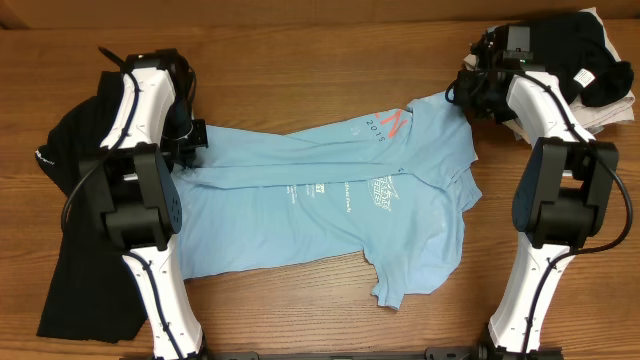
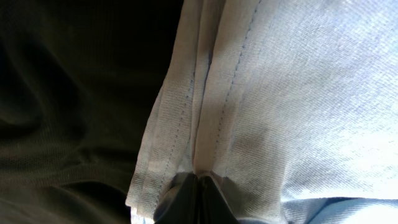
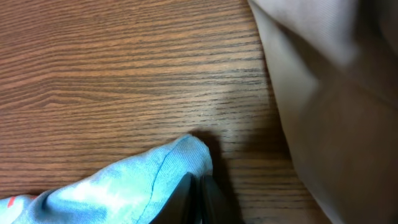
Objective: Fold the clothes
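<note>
The light blue T-shirt (image 1: 330, 195) with white lettering and a pink-red mark lies rumpled across the middle of the wooden table (image 1: 300, 60). My left gripper (image 1: 195, 140) is shut on the shirt's left hem; in the left wrist view the stitched hem folds (image 2: 205, 124) run up from the closed jaws (image 2: 198, 186). My right gripper (image 1: 462, 88) is shut on the shirt's top right corner; the right wrist view shows the blue corner (image 3: 161, 174) pinched at the closed jaws (image 3: 198, 193) just above the wood.
A black garment (image 1: 70, 200) lies at the left under my left arm and shows dark in the left wrist view (image 2: 74, 93). A stack of black and pale clothes (image 1: 585, 70) sits at the back right; pale cloth (image 3: 329, 93) fills the right wrist view's right side.
</note>
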Robot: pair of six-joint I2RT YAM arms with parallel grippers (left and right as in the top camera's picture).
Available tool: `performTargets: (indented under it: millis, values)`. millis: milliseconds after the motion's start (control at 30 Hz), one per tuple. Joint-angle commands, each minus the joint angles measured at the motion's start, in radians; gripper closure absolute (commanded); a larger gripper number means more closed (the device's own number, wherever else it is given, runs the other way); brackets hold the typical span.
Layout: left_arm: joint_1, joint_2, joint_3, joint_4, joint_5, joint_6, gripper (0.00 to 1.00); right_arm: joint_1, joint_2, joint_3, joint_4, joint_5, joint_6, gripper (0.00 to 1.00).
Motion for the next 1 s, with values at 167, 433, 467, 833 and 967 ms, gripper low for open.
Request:
performTargets:
  millis: [167, 433, 467, 833, 967]
  values:
    - [0.006, -0.016, -0.002, 0.016, -0.051, -0.014, 0.30, -0.005, -0.032, 0.028, -0.026, -0.034, 0.036, 0.57]
    - [0.031, -0.019, 0.306, -0.195, -0.065, -0.039, 0.00, -0.005, -0.316, 0.028, -0.093, -0.043, 0.037, 0.38]
    - [0.033, -0.019, 0.384, -0.237, -0.065, -0.043, 0.00, -0.005, -0.368, 0.028, -0.110, -0.045, 0.037, 0.36]
    - [0.012, -0.304, 0.710, -0.317, 0.040, -0.039, 0.00, -0.005, -0.877, 0.027, -0.397, -0.050, 0.056, 0.13]
    - [0.002, -0.441, 0.684, -0.317, 0.046, -0.021, 0.00, -0.005, -1.011, 0.027, -0.517, -0.062, 0.082, 0.00]
